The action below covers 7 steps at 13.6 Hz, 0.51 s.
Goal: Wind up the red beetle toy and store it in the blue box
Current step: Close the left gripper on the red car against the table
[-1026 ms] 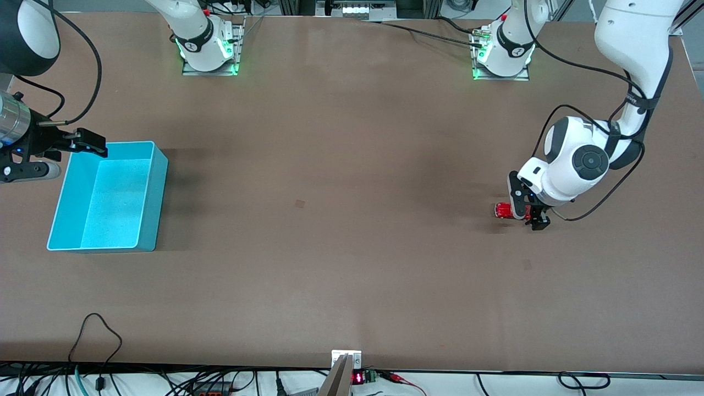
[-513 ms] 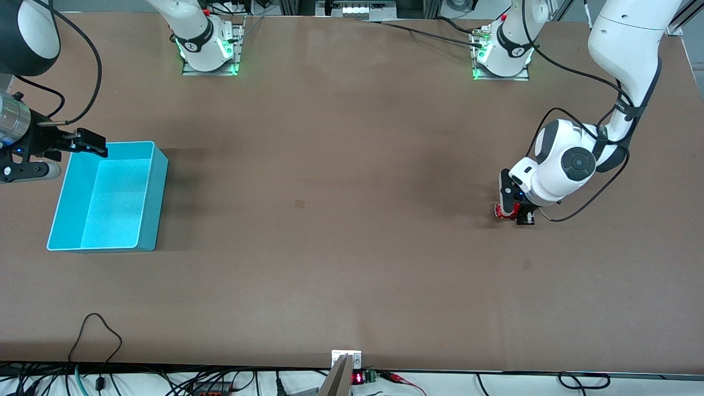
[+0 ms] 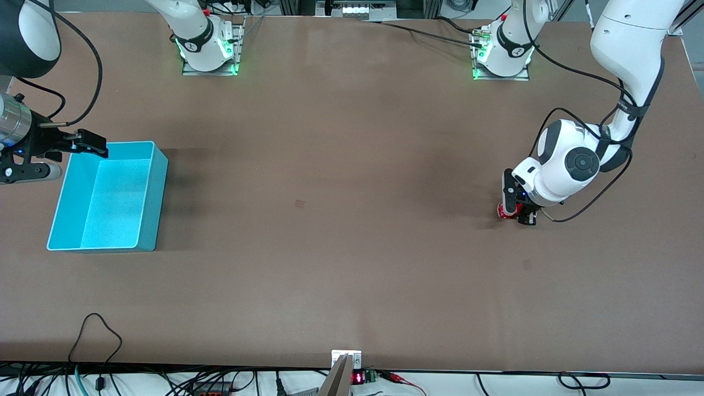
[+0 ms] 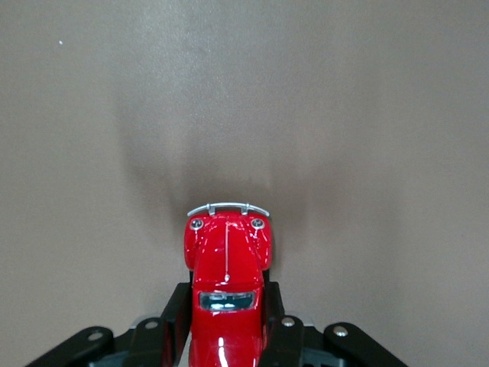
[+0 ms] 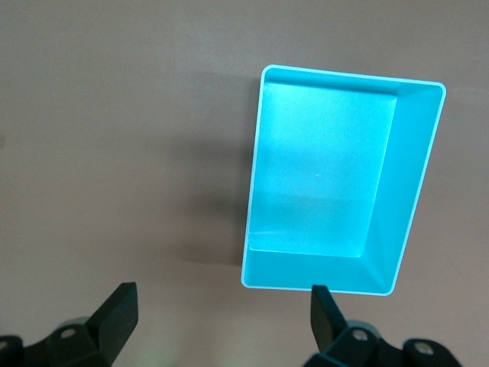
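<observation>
The red beetle toy [image 3: 502, 210] sits low at the table surface toward the left arm's end. Only its nose shows in the front view. My left gripper [image 3: 517, 213] is shut on it. In the left wrist view the black fingers [image 4: 177, 307] press both sides of the toy [image 4: 228, 256], whose silvery bumper points away from the gripper [image 4: 227, 310]. The blue box [image 3: 159, 187] stands empty at the right arm's end. My right gripper [image 3: 92, 144] is open and empty, held over the box's rim that is farther from the front camera. The box also shows in the right wrist view [image 5: 405, 191] past the gripper [image 5: 221, 306].
The brown table [image 3: 330, 165] lies between the toy and the box. The two arm bases [image 3: 209, 49] stand along the edge farthest from the front camera. Cables hang along the nearest edge.
My left hand shifted a little toward the right arm's end and turned over the toy, then eased slightly back. Less of the toy shows now. The right arm has not moved.
</observation>
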Tool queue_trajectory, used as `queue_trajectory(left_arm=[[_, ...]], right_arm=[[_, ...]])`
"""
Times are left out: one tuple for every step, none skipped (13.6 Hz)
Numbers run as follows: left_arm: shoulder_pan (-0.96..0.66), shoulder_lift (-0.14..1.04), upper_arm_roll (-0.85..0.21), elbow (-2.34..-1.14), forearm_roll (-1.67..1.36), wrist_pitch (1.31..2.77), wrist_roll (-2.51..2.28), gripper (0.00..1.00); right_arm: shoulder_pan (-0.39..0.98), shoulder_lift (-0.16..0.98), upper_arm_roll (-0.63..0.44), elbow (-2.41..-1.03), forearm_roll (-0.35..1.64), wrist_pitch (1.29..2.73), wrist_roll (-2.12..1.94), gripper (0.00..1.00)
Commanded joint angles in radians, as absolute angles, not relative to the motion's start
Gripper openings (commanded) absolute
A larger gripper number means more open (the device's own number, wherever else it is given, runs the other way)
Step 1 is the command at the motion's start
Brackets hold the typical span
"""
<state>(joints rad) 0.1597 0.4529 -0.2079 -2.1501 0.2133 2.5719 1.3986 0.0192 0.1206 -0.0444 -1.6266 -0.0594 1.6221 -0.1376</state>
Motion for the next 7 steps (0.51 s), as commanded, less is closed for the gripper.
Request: queue_trajectory(left_arm=[[0.215,0.466,-0.221,-2.146,0.229,2.571,1.419,0.16],[0.247,0.477,-0.221,-2.134,0.232,2.571,1.423,0.16],[0.271,0.491,-0.221,-2.123,0.232,2.571,1.455,0.17],[0.297,0.497,-0.221,-2.118,0.232,2.572,1.509,0.16],[0.339,0.506,-0.221,-2.111,0.23,2.572,1.532,0.17],[0.386,0.517,-0.221,-2.111,0.232,2.572,1.535,0.17],[0.42,0.528,-0.221,-2.109,0.232,2.572,1.552,0.17]], right_arm=[[0.015,0.124,-0.041,-1.611,-0.061,1.605,-0.144,1.0],[0.014,0.124,-0.041,-1.611,-0.061,1.602,-0.144,1.0],[0.014,0.124,-0.041,-1.611,-0.061,1.6,-0.144,1.0],[0.014,0.124,-0.041,-1.611,-0.061,1.601,-0.144,1.0],[0.015,0.124,-0.041,-1.611,-0.06,1.601,-0.144,1.0],[0.015,0.124,-0.041,-1.611,-0.061,1.601,-0.144,1.0],[0.015,0.124,-0.041,-1.611,-0.06,1.601,-0.144,1.0]])
